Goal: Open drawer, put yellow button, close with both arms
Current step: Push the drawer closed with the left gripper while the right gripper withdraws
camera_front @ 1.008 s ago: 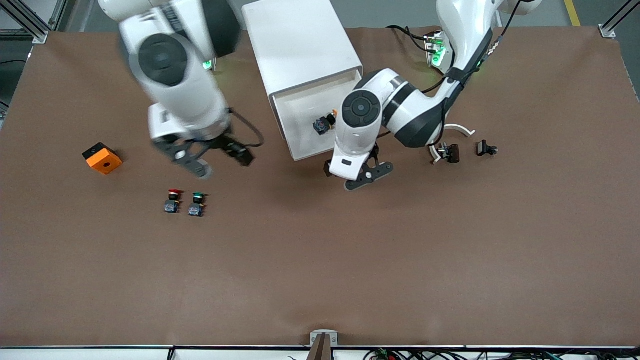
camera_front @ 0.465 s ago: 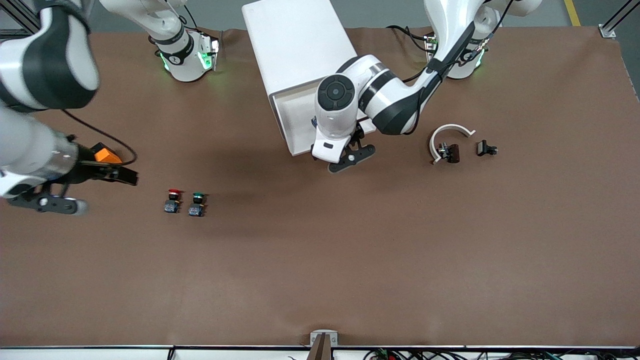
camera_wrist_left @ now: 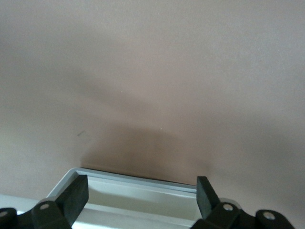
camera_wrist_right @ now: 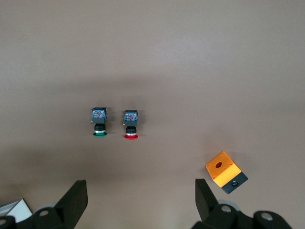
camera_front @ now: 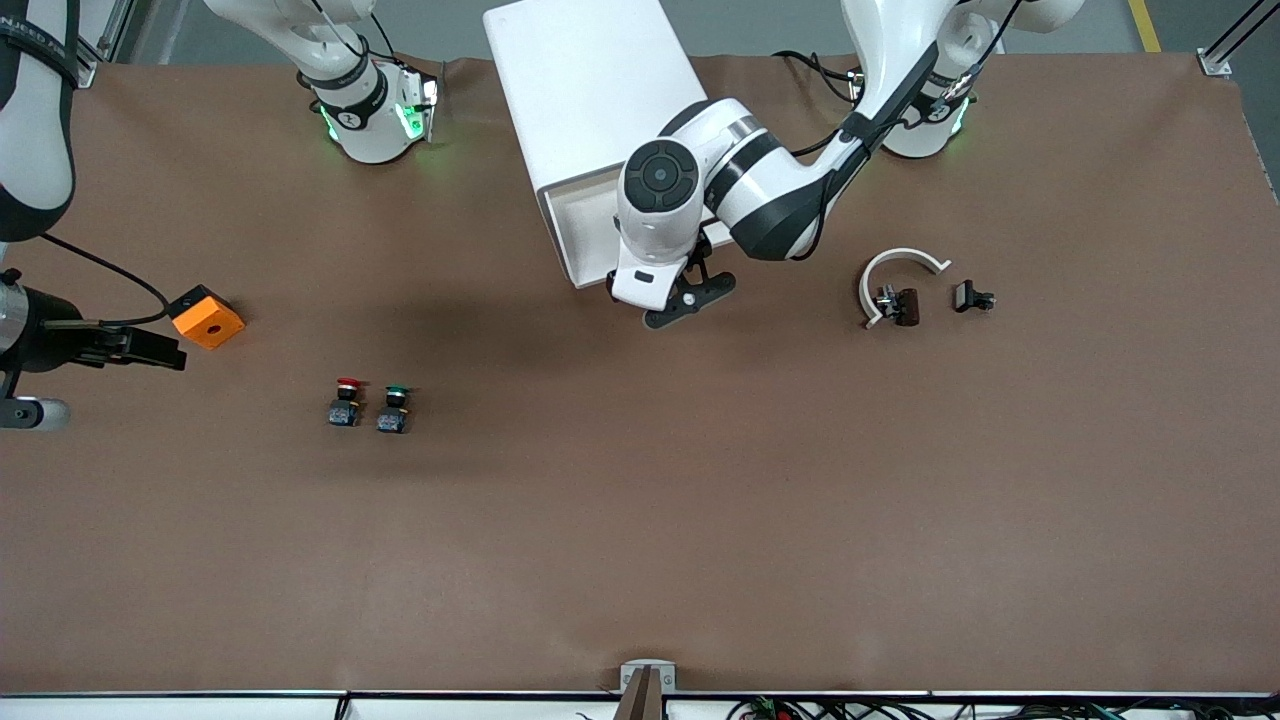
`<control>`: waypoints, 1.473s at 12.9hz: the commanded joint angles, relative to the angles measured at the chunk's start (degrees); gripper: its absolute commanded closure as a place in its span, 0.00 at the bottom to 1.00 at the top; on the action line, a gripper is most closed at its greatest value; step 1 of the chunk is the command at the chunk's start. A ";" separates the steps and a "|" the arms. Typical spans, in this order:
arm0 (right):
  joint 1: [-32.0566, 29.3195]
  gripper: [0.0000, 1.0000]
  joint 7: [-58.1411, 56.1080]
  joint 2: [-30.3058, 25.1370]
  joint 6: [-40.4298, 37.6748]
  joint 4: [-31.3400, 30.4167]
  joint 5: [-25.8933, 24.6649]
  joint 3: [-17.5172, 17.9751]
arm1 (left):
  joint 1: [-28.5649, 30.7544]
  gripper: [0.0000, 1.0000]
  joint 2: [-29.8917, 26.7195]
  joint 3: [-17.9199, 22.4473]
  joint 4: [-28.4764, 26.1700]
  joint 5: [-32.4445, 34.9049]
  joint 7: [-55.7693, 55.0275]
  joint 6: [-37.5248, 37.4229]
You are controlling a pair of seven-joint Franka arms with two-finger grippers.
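Note:
The white cabinet [camera_front: 590, 80] stands between the two arm bases. Its top drawer [camera_front: 580, 225] is pulled partly out, and my left arm covers most of it. The left gripper [camera_front: 685, 300] is at the drawer's front edge, open. In the left wrist view the drawer's front rim [camera_wrist_left: 138, 183] lies between the fingers of the left gripper [camera_wrist_left: 140, 193]. The yellow button is hidden under the left arm. My right gripper [camera_front: 95, 385] is open and empty over the table at the right arm's end, beside an orange box [camera_front: 207, 316]. The right wrist view shows that gripper [camera_wrist_right: 140, 195] holding nothing.
A red-capped button [camera_front: 346, 400] and a green-capped button [camera_front: 394, 408] stand side by side nearer the front camera than the orange box. A white curved piece [camera_front: 900, 262] and small black parts [camera_front: 897, 303] lie toward the left arm's end.
The right arm swung from beside the cabinet out to the right arm's end of the table. The left gripper moved to the drawer's front edge, and the drawer slid partly inward.

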 commanded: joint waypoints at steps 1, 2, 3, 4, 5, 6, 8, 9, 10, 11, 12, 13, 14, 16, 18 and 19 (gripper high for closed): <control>-1.18 0.00 -0.40 0.10 0.09 0.92 -0.87 1.33 | -0.06 0.00 -0.51 -1.18 -0.23 -2.65 -1.24 -0.55; -1.35 0.00 -0.22 0.10 0.00 1.89 -0.87 1.33 | -0.06 0.00 -0.42 -1.54 -0.23 -3.36 -1.94 -0.55; -1.35 0.00 -0.31 0.10 -0.08 2.42 -0.95 1.25 | -0.24 0.00 -0.42 -1.71 -0.23 -3.45 -2.99 -0.55; -1.53 0.00 -0.39 0.10 0.00 2.43 -0.95 1.33 | -1.02 0.00 -0.42 -1.98 -0.32 -3.54 -4.22 -0.55; -1.01 0.00 -0.05 -0.16 -0.34 2.51 -1.04 1.33 | -1.12 0.00 -0.24 -2.15 -0.23 -4.06 -5.36 -0.55; -0.91 0.00 0.13 -0.51 -0.52 2.51 -0.69 1.51 | -1.21 0.00 0.02 -2.24 -0.23 -5.37 -6.25 -0.55; -1.18 0.00 0.04 -1.47 -5.06 2.51 -0.86 1.25 | -1.91 0.00 0.11 -2.33 -0.23 -7.75 -6.52 -0.46; -1.26 0.00 0.04 -1.83 -6.57 2.60 -0.87 1.24 | -2.26 0.00 0.11 -2.33 -0.23 -8.80 -6.61 -0.54; -1.70 0.00 0.13 -2.35 -6.68 3.21 -0.78 1.24 | -2.70 0.00 0.20 -2.33 -0.32 -9.95 -6.95 -0.55; -2.31 0.00 0.05 -2.97 -6.68 4.35 -0.61 1.24 | -3.22 0.00 0.72 -2.33 -0.23 -10.91 -7.74 -0.46; -2.41 0.00 -0.22 -3.15 -6.85 5.14 -0.78 1.24 | -3.31 0.00 0.72 -2.33 -0.23 -12.14 -8.45 -0.46; -2.49 0.00 -0.31 -3.93 -7.55 5.85 -1.04 1.16 | -3.32 0.00 0.81 -2.33 -0.32 -13.37 -8.97 -0.46; -2.58 0.00 -0.39 -4.12 -8.25 5.94 -1.04 1.16 | -3.40 0.00 0.81 -2.33 -0.32 -14.43 -9.07 -0.46; -3.28 0.00 0.13 -6.03 -10.88 5.77 -0.17 0.90 | -3.40 0.00 1.34 -2.33 -0.23 -16.80 -9.07 -0.37; -4.17 0.00 0.57 -7.72 -11.42 4.80 0.28 0.89 | -3.84 0.00 1.51 -2.33 -0.23 -19.09 -9.07 -0.11; -4.25 0.00 2.92 -8.94 -11.34 3.84 0.28 0.98 | -3.93 0.00 1.86 -2.33 -0.23 -20.32 -9.07 -0.11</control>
